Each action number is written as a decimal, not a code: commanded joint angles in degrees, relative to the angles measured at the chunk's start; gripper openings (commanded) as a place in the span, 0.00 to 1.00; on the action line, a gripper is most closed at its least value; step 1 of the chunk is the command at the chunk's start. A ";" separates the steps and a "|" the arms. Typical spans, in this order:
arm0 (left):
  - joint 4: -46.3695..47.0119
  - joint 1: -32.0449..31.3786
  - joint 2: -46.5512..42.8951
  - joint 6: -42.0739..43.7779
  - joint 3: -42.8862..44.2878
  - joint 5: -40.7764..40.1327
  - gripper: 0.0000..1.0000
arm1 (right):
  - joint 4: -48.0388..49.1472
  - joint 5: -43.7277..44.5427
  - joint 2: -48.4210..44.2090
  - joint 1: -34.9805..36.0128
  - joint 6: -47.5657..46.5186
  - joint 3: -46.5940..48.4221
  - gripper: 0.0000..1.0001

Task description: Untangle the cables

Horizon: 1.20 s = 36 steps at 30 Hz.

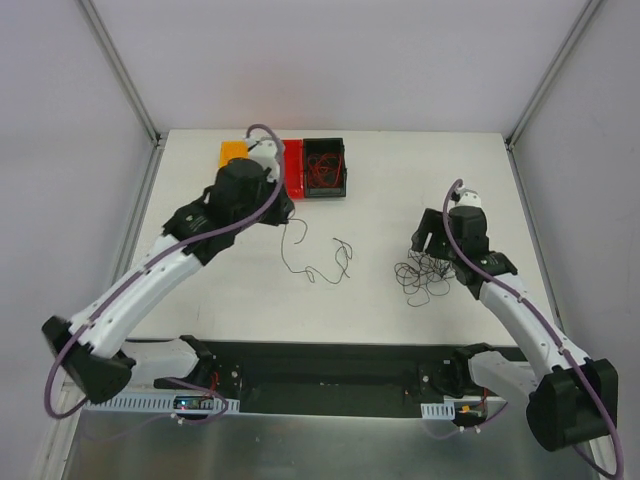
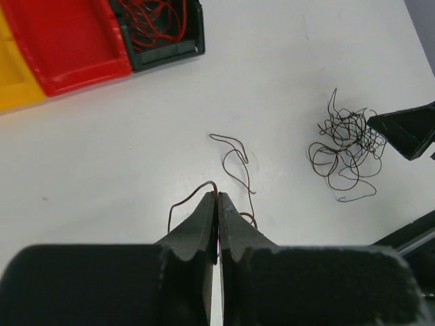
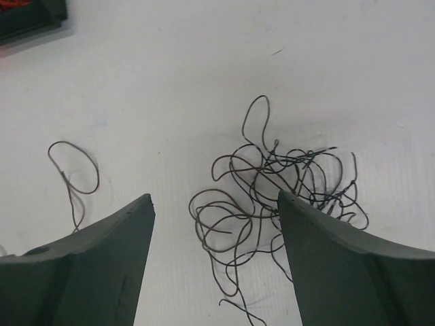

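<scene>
Just nearer than the black bin [image 1: 324, 168], toward its left corner, the left gripper [image 2: 217, 199] has its fingers pressed together on a dark red cable [image 2: 192, 195] that arches out of the tips. The clamped stretch itself is hidden between the pads, and from above the wrist covers the fingertips. A thin kinked cable [image 2: 234, 159] lies loose on the white table [image 1: 400, 180], nearer than the bin; it may join the pinched one, but I cannot tell. Well right of the bin and nearer, the right gripper [image 3: 215, 204] stands spread wide over a tangle [image 3: 272, 183] of brown-black curly cables, one finger covering some loops. The bin holds more red wires [image 1: 322, 172]. A glossy red tray [image 1: 292, 170] and an orange tray [image 1: 233, 152] adjoin its left side.
</scene>
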 commanded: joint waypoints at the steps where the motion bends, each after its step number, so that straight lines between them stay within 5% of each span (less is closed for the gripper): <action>1: 6.06 -0.15 11.77 -3.23 2.28 10.12 0.00 | 5.21 -5.91 2.70 0.91 -1.78 -1.92 0.76; 6: 6.41 -0.59 27.77 -3.32 9.66 18.05 0.00 | 10.66 -10.05 7.72 0.64 -0.37 -4.74 0.76; 16: 7.11 -3.93 44.85 -1.56 16.01 16.73 0.04 | 15.67 -12.95 5.61 -1.64 0.60 -9.31 0.77; 21: 6.68 -3.93 44.94 0.01 15.04 16.12 0.33 | 15.94 -14.01 3.86 -2.78 1.04 -10.10 0.77; 28: 6.24 -3.93 37.66 0.72 8.63 16.12 0.87 | 16.46 -14.45 2.63 -2.44 0.60 -10.81 0.77; 32: 6.15 -3.93 29.40 1.60 2.48 15.15 0.99 | 16.03 -9.72 0.87 0.63 -1.51 -10.55 0.77; 36: 5.01 -3.76 22.36 3.62 0.01 16.03 0.99 | 10.87 -1.37 0.08 4.94 -4.23 -6.95 0.78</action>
